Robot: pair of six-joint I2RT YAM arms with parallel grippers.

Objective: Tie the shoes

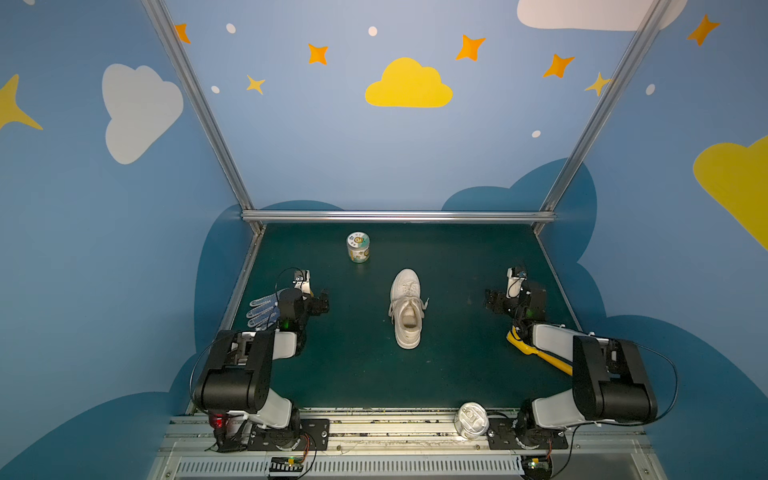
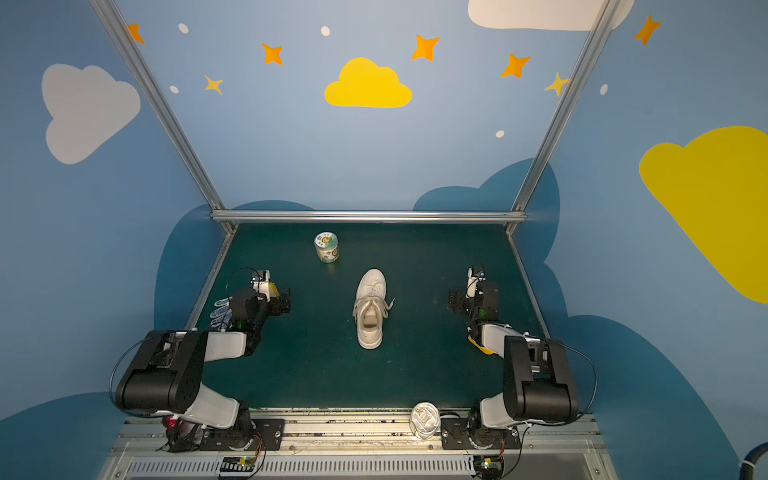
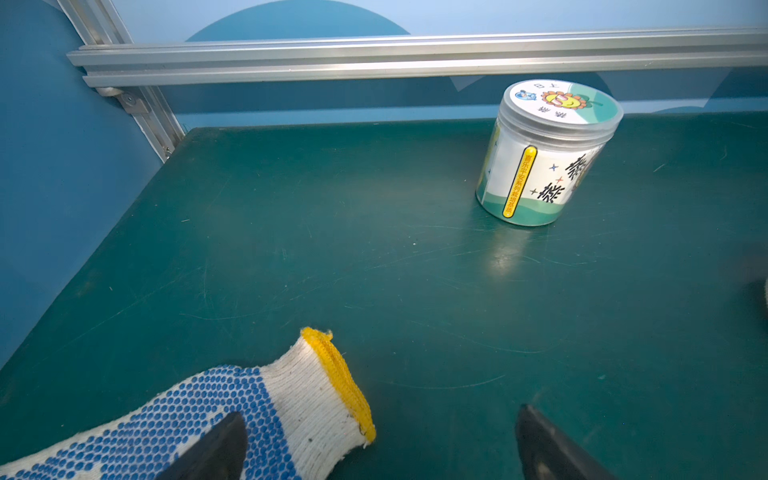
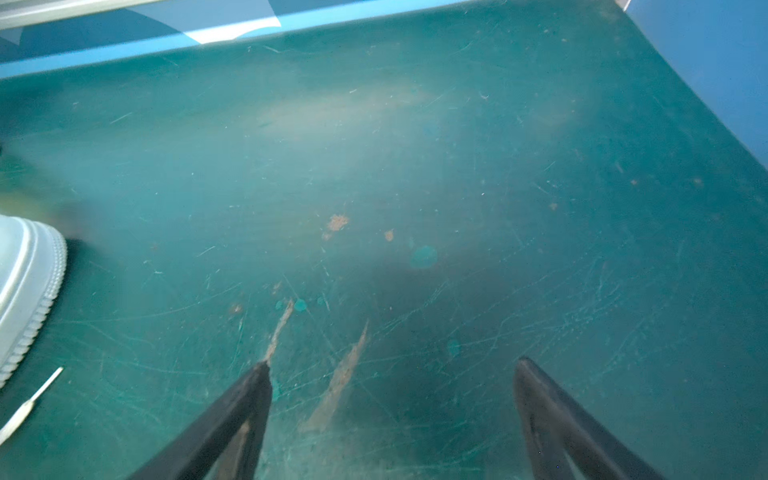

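Note:
A single white sneaker (image 1: 406,307) (image 2: 371,307) lies in the middle of the green mat, toe pointing to the back wall. Its white laces (image 1: 424,304) trail loose off both sides. My left gripper (image 1: 323,301) (image 2: 284,301) hangs open well to the shoe's left, and in the left wrist view the gripper (image 3: 380,413) holds nothing. My right gripper (image 1: 492,301) (image 2: 455,301) stands open well to the shoe's right. The right wrist view shows this gripper (image 4: 392,362) over bare mat, with the shoe's toe (image 4: 25,282) and a lace tip (image 4: 29,403) at the picture's edge.
A white glove with blue dots (image 1: 262,311) (image 3: 232,407) lies under the left arm. A labelled jar (image 1: 358,247) (image 3: 544,153) stands at the back. A yellow brush (image 1: 536,351) lies under the right arm. A silver can (image 1: 471,419) rests on the front rail.

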